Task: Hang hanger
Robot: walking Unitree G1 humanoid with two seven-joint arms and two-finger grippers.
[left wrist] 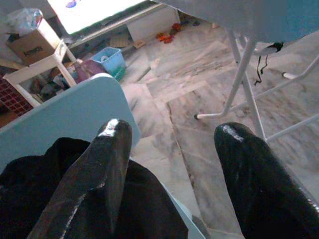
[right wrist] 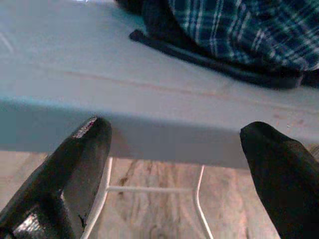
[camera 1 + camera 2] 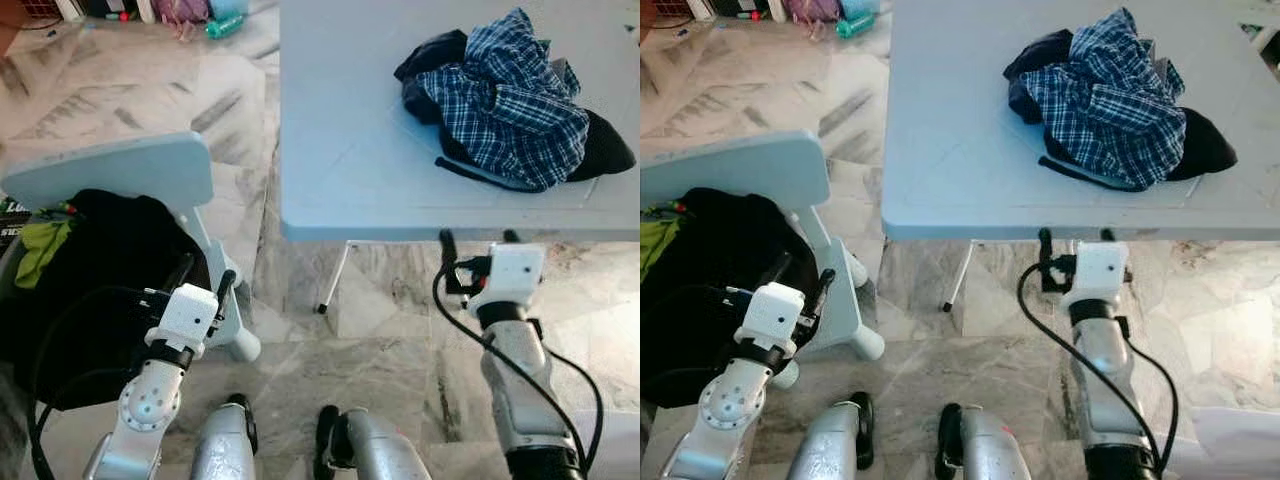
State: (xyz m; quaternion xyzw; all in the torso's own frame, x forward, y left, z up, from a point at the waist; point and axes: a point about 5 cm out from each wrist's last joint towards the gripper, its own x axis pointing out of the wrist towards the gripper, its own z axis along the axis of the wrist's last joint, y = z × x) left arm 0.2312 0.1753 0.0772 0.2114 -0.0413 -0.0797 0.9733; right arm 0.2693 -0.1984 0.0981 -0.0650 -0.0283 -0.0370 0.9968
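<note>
While both grippers — left gripper (image 3: pixel 205 277), right gripper (image 3: pixel 479 240) — stand spread and empty at lower frame, no hanger is held; nothing hung yet.

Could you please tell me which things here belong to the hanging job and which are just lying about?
Job:
- plaid shirt on table
- black clothes on chair
- both open end effectors, left, right

Lying about:
- blue bin
- cardboard box
</note>
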